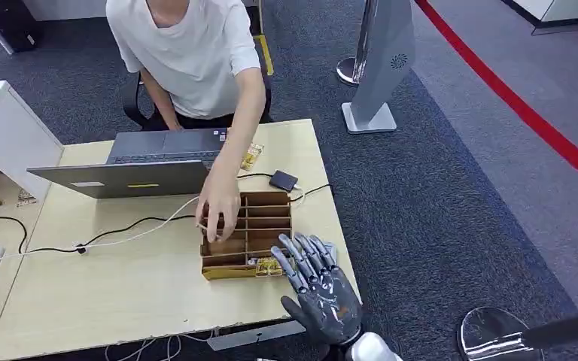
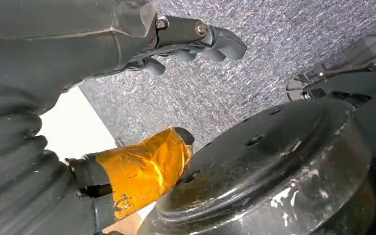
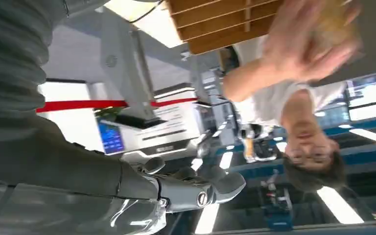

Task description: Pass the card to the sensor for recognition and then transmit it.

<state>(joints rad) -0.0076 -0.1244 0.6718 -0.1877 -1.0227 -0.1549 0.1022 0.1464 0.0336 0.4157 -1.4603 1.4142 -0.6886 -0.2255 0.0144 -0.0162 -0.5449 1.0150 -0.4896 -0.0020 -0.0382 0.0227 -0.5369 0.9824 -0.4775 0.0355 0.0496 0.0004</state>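
Speckled grey carpet surrounds pale wooden table (image 1: 143,293); slotted box (image 1: 245,256).

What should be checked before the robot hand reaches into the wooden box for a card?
1. Right robot hand empty, fingers apart: ok.
2. Wooden box free of the person's hand: not ok, it reaches inside.
3. Cards in the box's near slot: ok.
4. Small black device behind the box uncovered: ok.
5. That device is the sensor: cannot tell.

High head view over table (image 1: 143,286); close, turned wrist views.
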